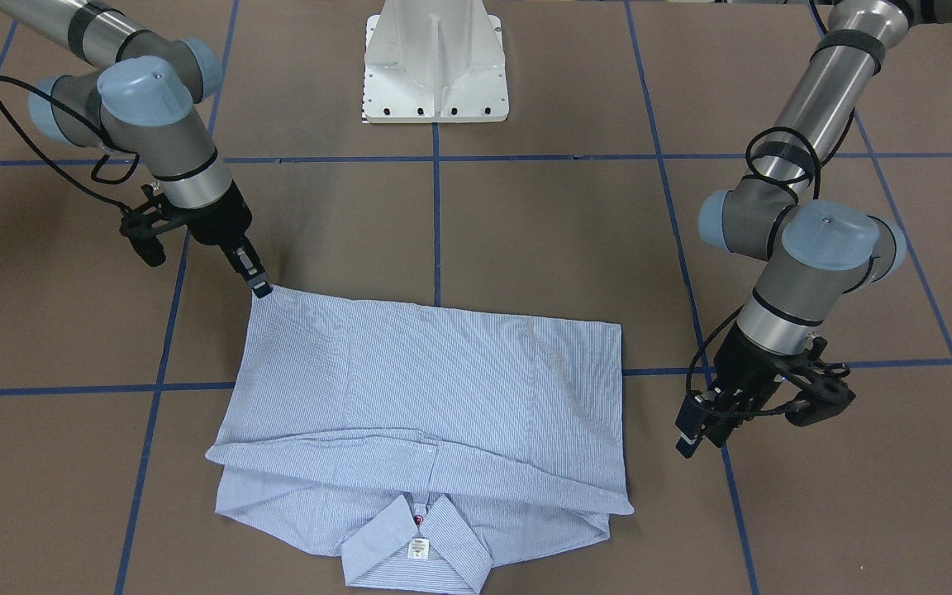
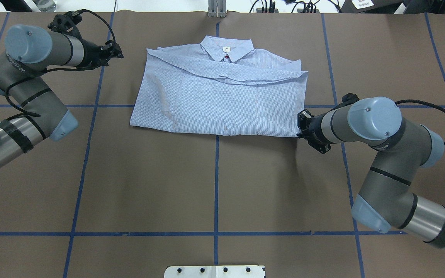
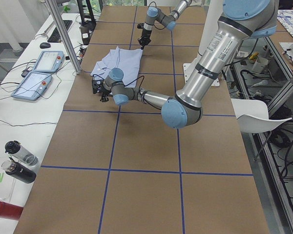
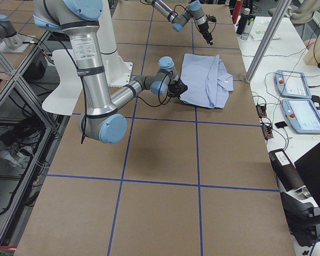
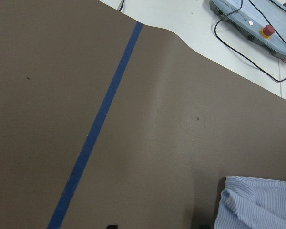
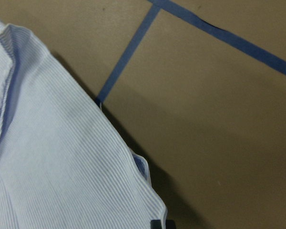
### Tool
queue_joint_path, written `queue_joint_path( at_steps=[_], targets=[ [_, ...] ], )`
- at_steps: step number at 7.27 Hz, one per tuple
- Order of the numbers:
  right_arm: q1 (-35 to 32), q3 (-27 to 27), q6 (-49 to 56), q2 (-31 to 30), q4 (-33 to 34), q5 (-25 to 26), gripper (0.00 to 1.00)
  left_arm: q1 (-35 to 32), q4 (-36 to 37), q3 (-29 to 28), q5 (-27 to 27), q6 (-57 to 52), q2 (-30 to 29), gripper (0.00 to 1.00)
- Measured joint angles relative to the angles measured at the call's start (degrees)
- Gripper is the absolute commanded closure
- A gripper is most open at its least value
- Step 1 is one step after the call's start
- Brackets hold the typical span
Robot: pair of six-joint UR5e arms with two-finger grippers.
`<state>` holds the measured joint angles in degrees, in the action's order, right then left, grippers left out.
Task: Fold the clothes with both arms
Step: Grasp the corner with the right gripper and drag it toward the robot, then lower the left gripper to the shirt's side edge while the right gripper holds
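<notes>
The light blue striped shirt [image 1: 443,388] [image 2: 222,96] lies folded on the brown table, collar on the side away from the robot's base. My right gripper [image 1: 259,285] [image 2: 301,124] is at the shirt's near right corner, shut on the cloth there. In the right wrist view that corner [image 6: 86,157] sits slightly raised over its shadow, ending at the fingertips. My left gripper [image 1: 693,436] [image 2: 116,51] hovers open just off the shirt's far left edge, touching nothing. In the left wrist view the shirt's edge [image 5: 260,202] shows at the lower right, with the fingertips wide apart at the bottom.
The white pedestal base [image 1: 435,74] [image 2: 214,271] stands at the robot's side of the table. Blue tape lines [image 2: 216,173] grid the brown surface. Control pendants [image 3: 39,66] [image 4: 293,85], an aluminium post [image 3: 63,34] and bottles [image 3: 17,161] stand beyond the far edge.
</notes>
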<state>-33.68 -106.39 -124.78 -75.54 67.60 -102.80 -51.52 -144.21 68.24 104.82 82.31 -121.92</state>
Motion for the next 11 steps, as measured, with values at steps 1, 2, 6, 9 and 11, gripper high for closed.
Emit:
queue_joint_path(
  at_steps=[1, 2, 6, 9, 11],
  targets=[
    [4.15, -5.9, -0.33, -0.81, 6.47, -1.72, 1.0, 0.63, 0.03, 1.05, 0.15, 0.1, 0.0, 0.35],
    [10.18, -11.1, -0.66, -1.12, 13.23, -2.56, 1.0, 1.39, 0.09, 1.98, 0.66, 0.2, 0.01, 0.35],
    [27.85, -19.45, -1.2, -2.36, 22.06, -8.3, 0.0, 2.43, 0.72, 9.24, 9.57, 2.76, 2.28, 0.35],
    [31.02, -21.61, -6.9, -2.75, 24.32, -8.35, 0.0, 5.8, 0.89, 18.23, 12.92, 9.26, 8.77, 0.35],
    [24.12, -22.62, -8.23, -2.37, 24.69, -7.77, 0.0, 10.01, 0.81, 21.54, 13.06, 17.94, 11.06, 0.35]
  ],
)
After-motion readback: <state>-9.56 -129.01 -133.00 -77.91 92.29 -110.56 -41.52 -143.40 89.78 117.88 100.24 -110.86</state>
